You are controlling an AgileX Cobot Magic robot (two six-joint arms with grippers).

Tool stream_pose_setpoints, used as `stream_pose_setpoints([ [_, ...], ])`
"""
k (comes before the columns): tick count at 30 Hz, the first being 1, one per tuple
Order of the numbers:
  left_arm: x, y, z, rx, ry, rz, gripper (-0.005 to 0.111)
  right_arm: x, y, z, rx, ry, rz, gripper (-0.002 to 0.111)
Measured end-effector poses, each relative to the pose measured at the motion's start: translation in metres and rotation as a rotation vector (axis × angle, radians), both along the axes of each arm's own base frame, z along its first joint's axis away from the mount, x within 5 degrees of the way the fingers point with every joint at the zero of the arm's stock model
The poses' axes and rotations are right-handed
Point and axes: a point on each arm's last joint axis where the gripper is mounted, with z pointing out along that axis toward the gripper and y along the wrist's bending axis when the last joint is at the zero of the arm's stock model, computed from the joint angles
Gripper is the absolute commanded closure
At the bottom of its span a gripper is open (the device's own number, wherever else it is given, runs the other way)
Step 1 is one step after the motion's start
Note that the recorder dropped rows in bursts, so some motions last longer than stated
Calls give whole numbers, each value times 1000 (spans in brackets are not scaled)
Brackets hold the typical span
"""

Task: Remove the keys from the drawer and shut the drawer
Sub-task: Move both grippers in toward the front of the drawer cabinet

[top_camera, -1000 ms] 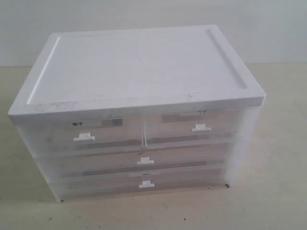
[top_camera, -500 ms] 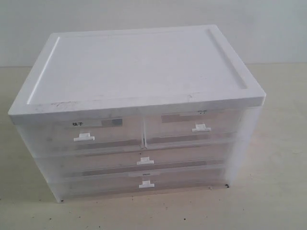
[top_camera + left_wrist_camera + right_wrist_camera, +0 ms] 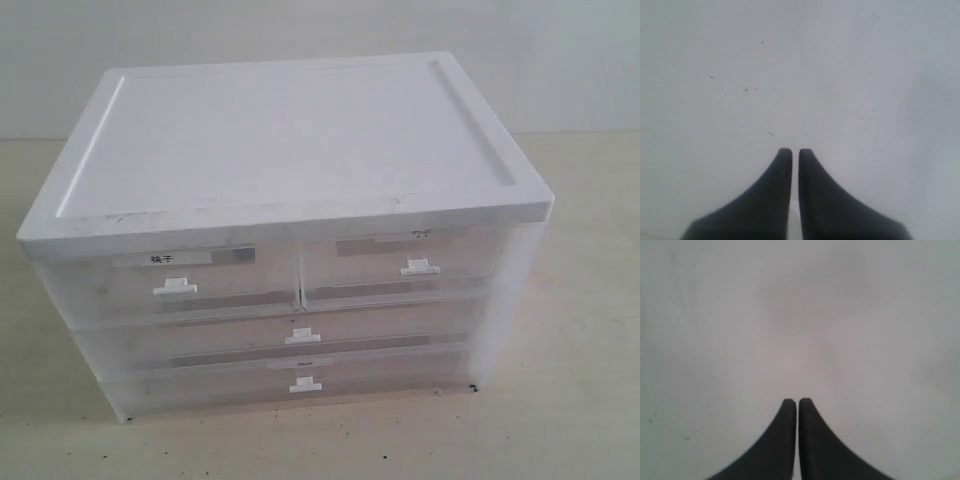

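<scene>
A translucent plastic drawer cabinet [image 3: 290, 300] with a white top [image 3: 290, 140] fills the exterior view. It has two small upper drawers, the left one [image 3: 175, 287] and the right one [image 3: 420, 267], and two wide lower drawers [image 3: 303, 336], all pushed in. The keys are not visible through the cloudy fronts. Neither arm shows in the exterior view. My left gripper [image 3: 795, 151] is shut over a bare pale surface with nothing between its black fingers. My right gripper [image 3: 797, 401] is also shut and holds nothing.
The cabinet stands on a pale beige table [image 3: 580, 400] in front of a light wall [image 3: 560, 50]. Small dark specks [image 3: 746, 90] dot the surface under the left gripper.
</scene>
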Motion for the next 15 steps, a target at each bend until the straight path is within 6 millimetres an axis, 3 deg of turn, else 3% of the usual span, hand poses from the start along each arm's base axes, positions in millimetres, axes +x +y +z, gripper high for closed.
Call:
stream_pose_setpoints([
  [4, -8, -18, 17, 85, -192, -179, 102, -5, 4, 43, -37, -85, 27, 108],
  [7, 0, -44, 29, 312, -139, -427, 102, 8, 18, 59, -174, -34, 134, 108],
  [11, 17, -60, 14, 457, 17, -620, 102, 22, 40, 61, -373, -7, 318, 108],
  [12, 27, -63, 4, 491, 106, -687, 102, 30, 50, 59, -448, -1, 431, 108],
  [15, 44, -66, -12, 523, 207, -764, 102, 45, 64, 46, -526, 58, 613, 108],
])
